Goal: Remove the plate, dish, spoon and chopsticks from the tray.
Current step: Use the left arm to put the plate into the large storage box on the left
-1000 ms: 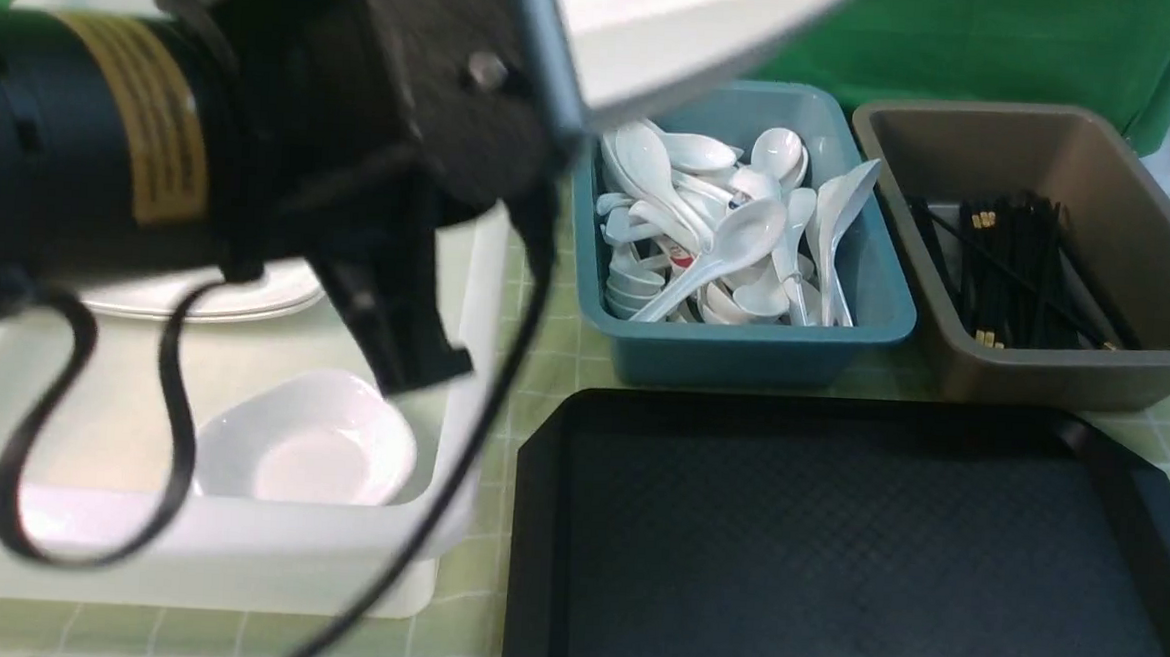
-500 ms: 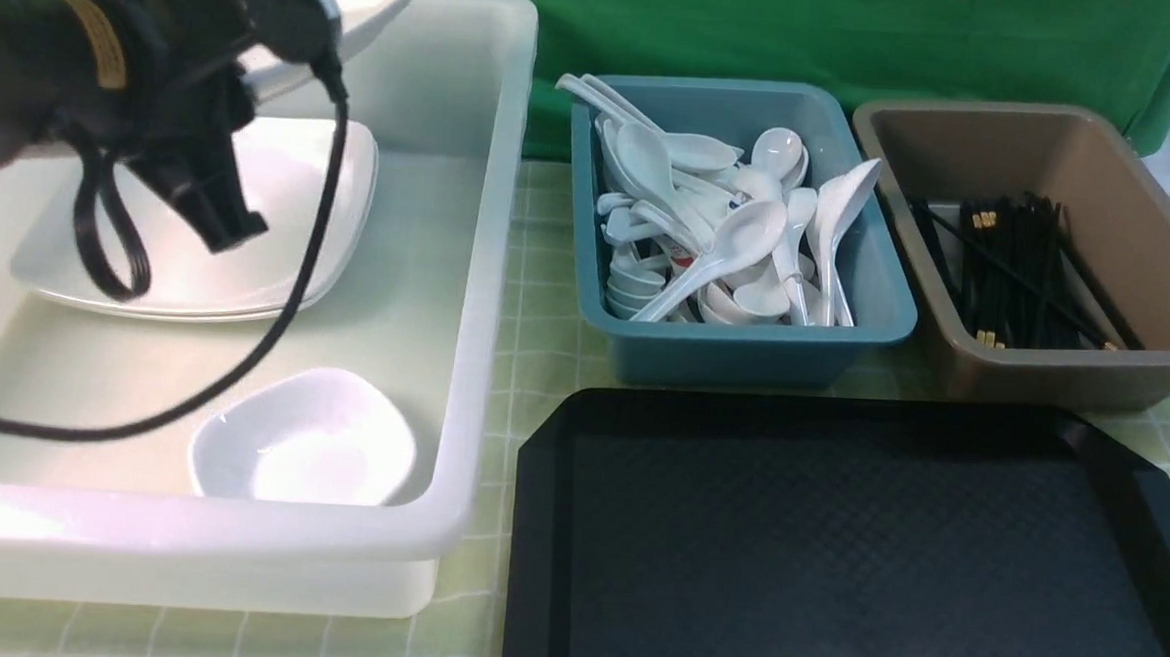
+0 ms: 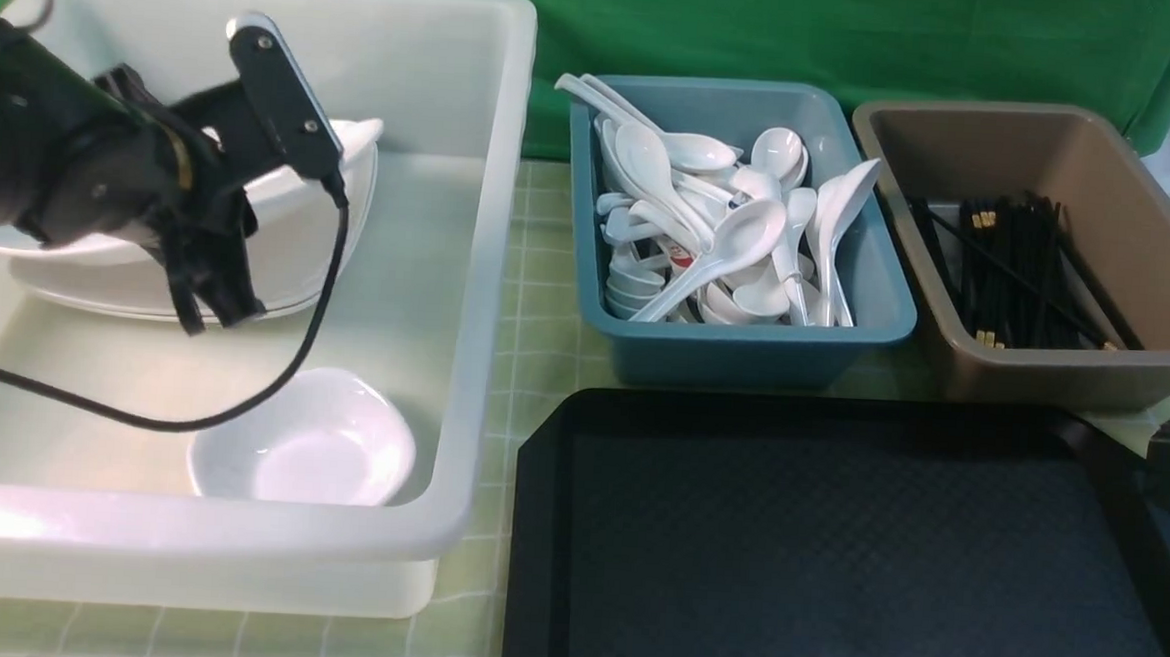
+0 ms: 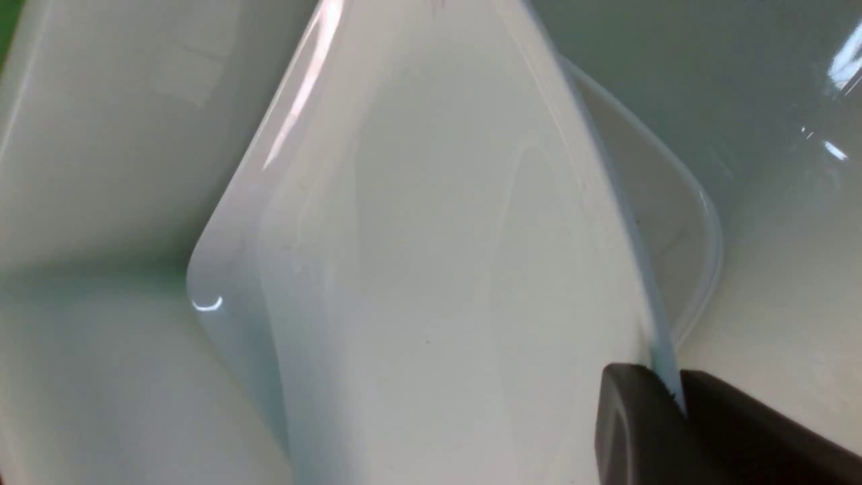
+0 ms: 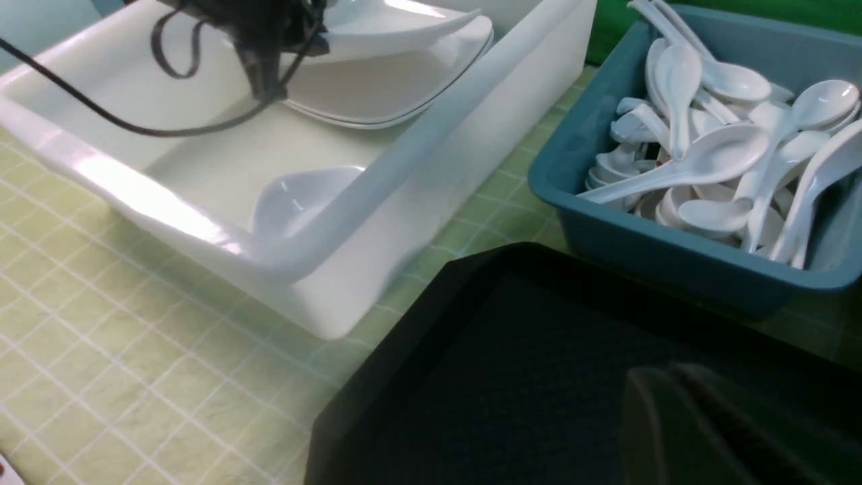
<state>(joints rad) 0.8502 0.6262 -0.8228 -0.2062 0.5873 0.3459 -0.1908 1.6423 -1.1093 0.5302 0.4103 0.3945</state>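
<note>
My left gripper (image 3: 209, 284) is shut on the rim of the large white plate (image 3: 351, 142) and holds it tilted, low over a stack of white plates (image 3: 294, 253) inside the white tub (image 3: 493, 264). In the left wrist view the fingers (image 4: 633, 417) pinch the plate (image 4: 431, 256) at its edge. The small white dish (image 3: 303, 446) lies in the tub's near corner. The black tray (image 3: 833, 562) has nothing on it. My right gripper (image 5: 680, 411) is shut and empty over the tray's right side. White spoons (image 3: 730, 236) and black chopsticks (image 3: 1019, 271) lie in tubs.
The teal tub (image 3: 744, 352) of spoons and the brown tub (image 3: 1053, 378) of chopsticks stand behind the tray. A green checked cloth (image 5: 101, 323) covers the table. A green backdrop (image 3: 861, 33) closes the far side. My left arm's cable (image 3: 272, 372) hangs over the dish.
My left arm has swung left and down with the plate, from high above the tub to low over the plate stack. The right gripper has edged into view at the right.
</note>
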